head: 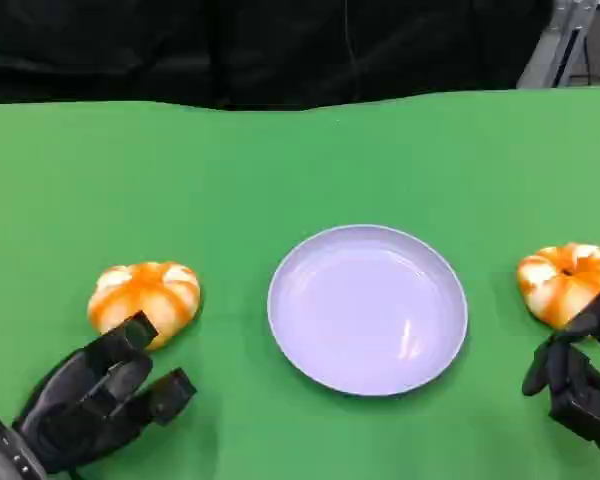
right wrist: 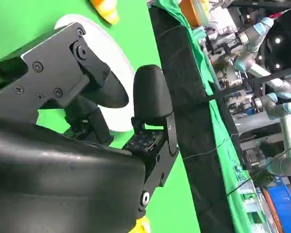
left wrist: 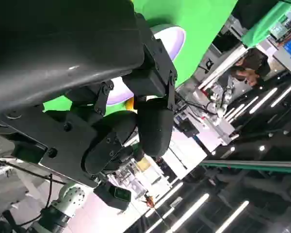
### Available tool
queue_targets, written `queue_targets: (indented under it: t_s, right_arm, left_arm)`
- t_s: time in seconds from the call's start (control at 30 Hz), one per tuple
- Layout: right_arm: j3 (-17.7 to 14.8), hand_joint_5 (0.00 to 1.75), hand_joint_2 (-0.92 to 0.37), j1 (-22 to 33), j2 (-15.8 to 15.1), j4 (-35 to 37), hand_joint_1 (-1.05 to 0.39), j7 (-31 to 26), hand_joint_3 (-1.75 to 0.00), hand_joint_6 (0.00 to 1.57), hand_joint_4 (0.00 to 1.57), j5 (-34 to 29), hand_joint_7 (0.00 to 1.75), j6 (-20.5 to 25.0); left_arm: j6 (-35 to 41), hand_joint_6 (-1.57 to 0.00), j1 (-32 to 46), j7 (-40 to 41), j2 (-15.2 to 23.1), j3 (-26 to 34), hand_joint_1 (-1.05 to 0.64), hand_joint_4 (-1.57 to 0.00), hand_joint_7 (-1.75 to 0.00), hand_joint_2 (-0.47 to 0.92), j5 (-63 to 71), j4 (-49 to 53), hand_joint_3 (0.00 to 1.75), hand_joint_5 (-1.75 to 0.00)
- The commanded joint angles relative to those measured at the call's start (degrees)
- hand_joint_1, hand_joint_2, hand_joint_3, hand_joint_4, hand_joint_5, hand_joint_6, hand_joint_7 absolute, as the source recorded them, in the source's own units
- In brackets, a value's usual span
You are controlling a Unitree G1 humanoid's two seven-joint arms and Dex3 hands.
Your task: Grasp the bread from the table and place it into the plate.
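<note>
Two orange-and-white round breads lie on the green table. The left bread (head: 145, 300) sits to the left of an empty lavender plate (head: 368, 310); the right bread (head: 568, 282) sits by the table's right edge. My left hand (head: 100, 395) lies just in front of the left bread, fingers apart, holding nothing, with one fingertip at the bread's near edge. My right hand (head: 578, 372) is just in front of the right bread, one finger reaching its lower edge, nothing in it. The right wrist view shows the plate (right wrist: 117, 58) and the far bread (right wrist: 105, 9) beyond my right hand's fingers (right wrist: 150, 97).
The green table (head: 300, 160) ends at a black curtain behind. A metal stand (head: 555, 45) is at the back right. The left wrist view shows the plate (left wrist: 170, 39) and a person (left wrist: 250, 65) among lab benches beyond the table.
</note>
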Motion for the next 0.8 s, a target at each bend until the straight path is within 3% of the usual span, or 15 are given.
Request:
queue_targets:
  t_s: [0.03, 0.33, 0.8]
  right_arm:
    - [-0.4, 1.75, -0.41, -0.2, -0.8, 0.1, -0.04, 0.3, -1.44, 0.78, 0.91, 0.5, 1.61, -0.8]
    - [-0.8, 1.75, -0.41, -1.0, -0.7, 3.1, -0.03, 1.2, -1.43, 0.78, 0.92, 0.5, 1.64, -2.4]
    - [-0.7, 1.75, -0.39, -1.0, -0.7, 3.2, -0.04, 0.3, -1.44, 0.78, 0.93, -0.4, 1.65, -3.2]
  left_arm:
    - [-0.5, -0.86, -0.4, -0.6, 0.9, 0.2, -0.18, -0.79, -1.54, 0.53, 0.7, 0.0, 1.12, -1.75]
    - [-2.8, -0.87, -1.5, -1.9, 0.5, 0.5, -0.18, -0.80, -1.53, 0.51, 1.1, 4.2, 1.11, -1.75]
    - [-5.8, -0.92, -0.9, -0.7, 0.1, 0.7, -0.16, -0.81, -1.42, 0.56, 2.6, 3.0, 1.05, -1.75]
